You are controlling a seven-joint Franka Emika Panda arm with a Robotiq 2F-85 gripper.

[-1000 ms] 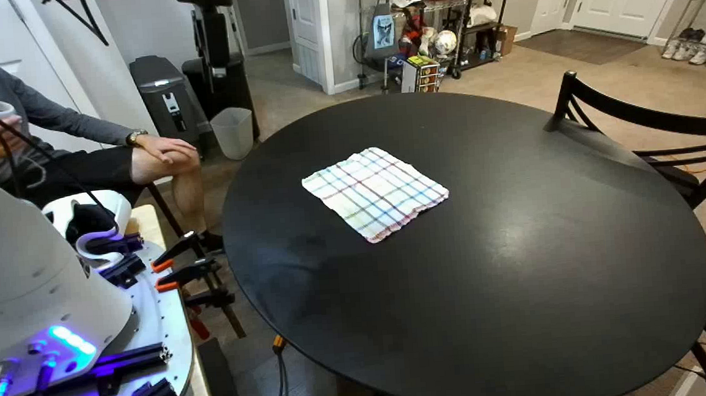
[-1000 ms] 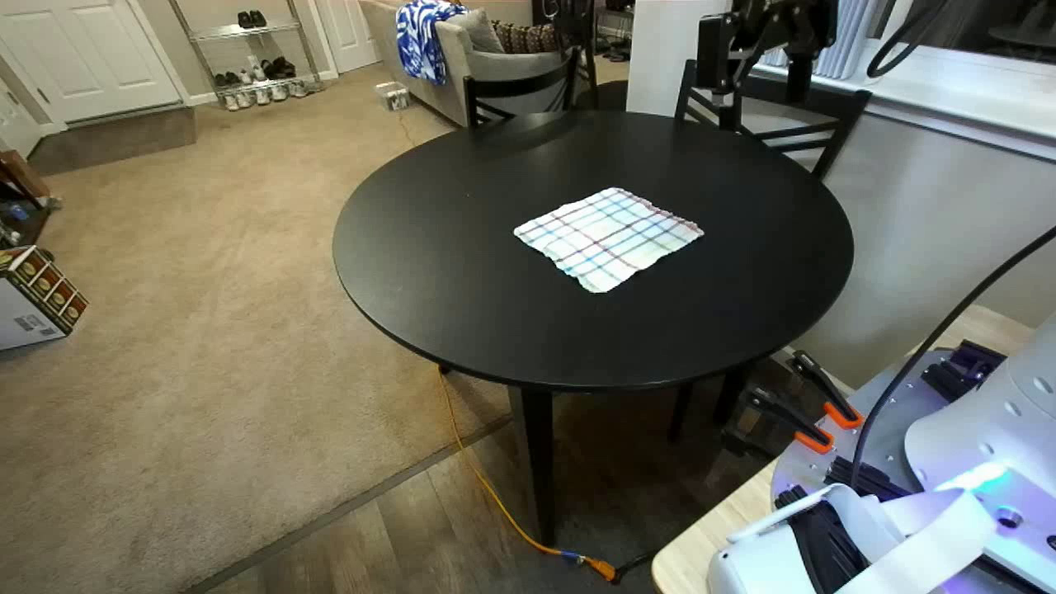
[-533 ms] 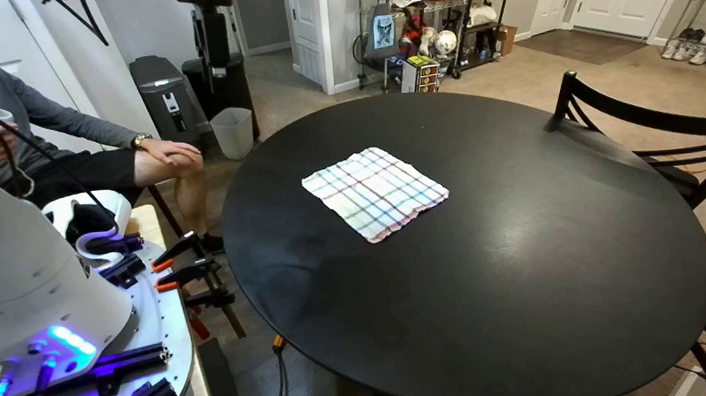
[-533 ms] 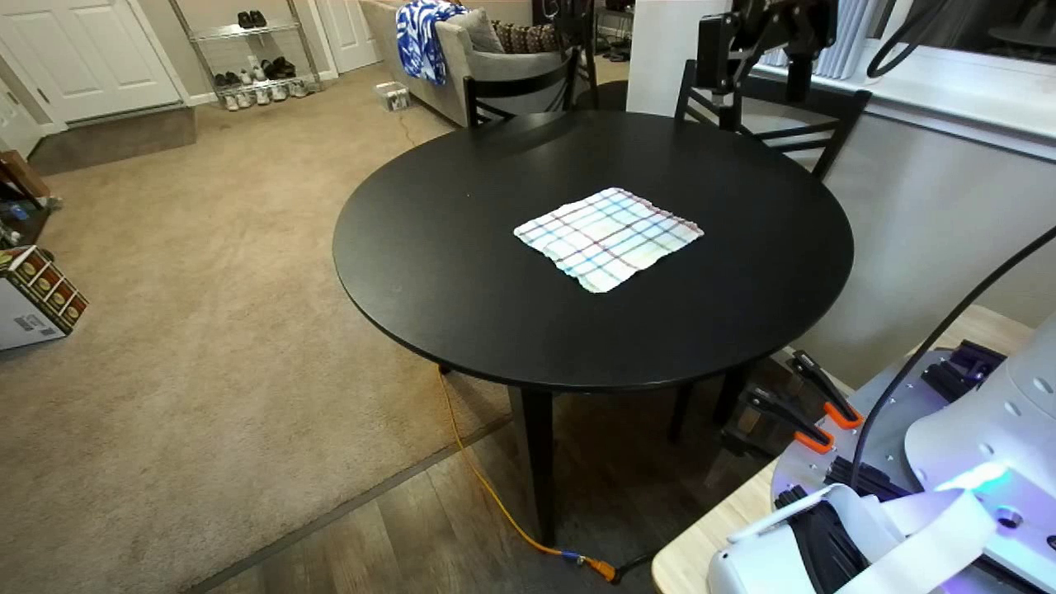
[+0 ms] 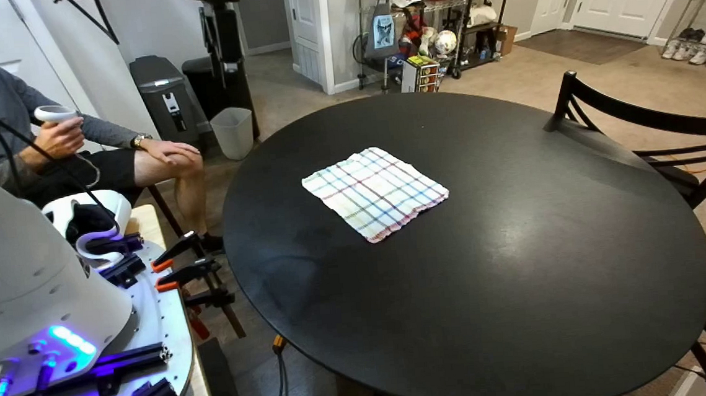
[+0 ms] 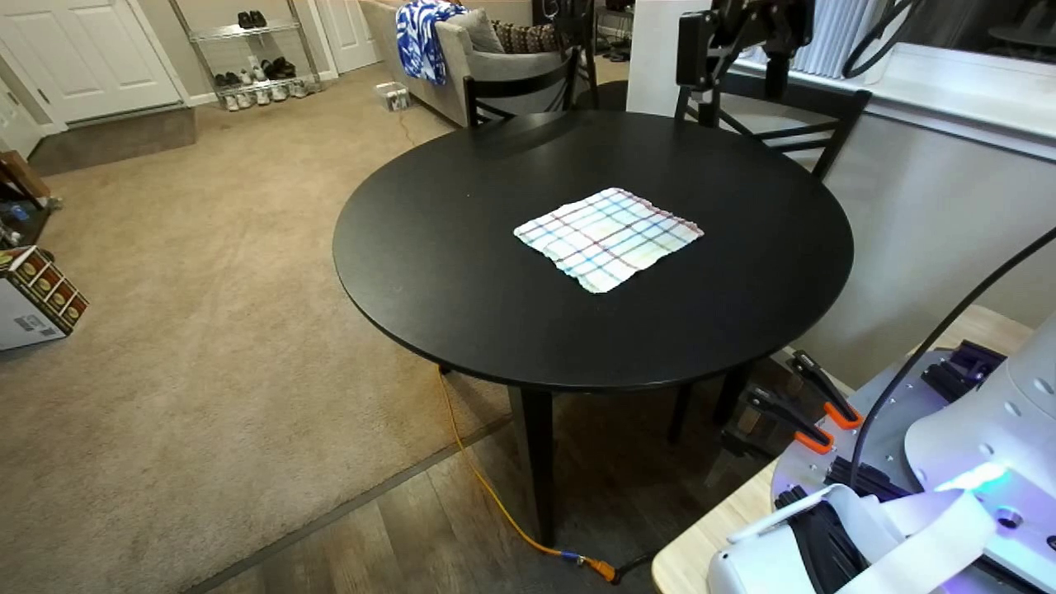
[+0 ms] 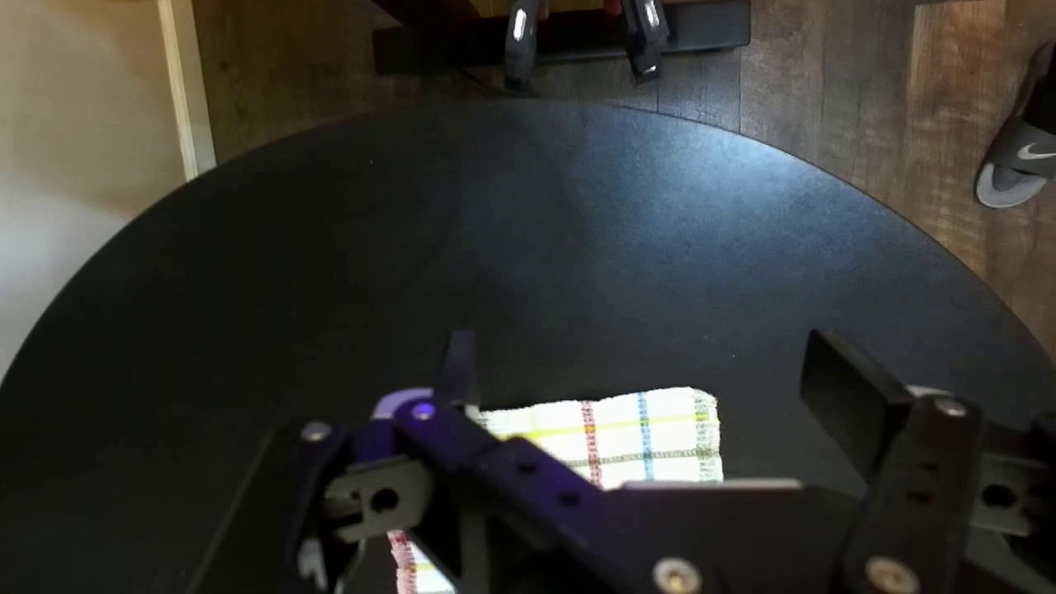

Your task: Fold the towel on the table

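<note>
The white plaid towel (image 5: 375, 193) lies flat and spread out on the round black table (image 5: 521, 285). It shows in an exterior view (image 6: 609, 239) near the middle of the tabletop (image 6: 445, 247). In the wrist view the towel (image 7: 618, 432) is partly hidden behind the gripper. My gripper (image 7: 652, 371) is open, with its fingers wide apart and nothing between them. In both exterior views the gripper (image 5: 221, 42) (image 6: 737, 70) hangs above table height, apart from the towel, near the top of the picture. Its upper part is cut off.
Black chairs (image 5: 651, 109) (image 6: 792, 124) stand at the table's edge. Black and orange clamps (image 5: 187, 271) fix the robot's base by the near edge. A person (image 5: 75, 136) sits beside the robot, holding a white controller (image 5: 56, 113). A white headset (image 6: 792, 544) lies by the base.
My gripper has shifted slightly, rightward in one exterior picture and leftward in another. The person's hand with the controller has come out from behind the robot's arm. The towel has not moved.
</note>
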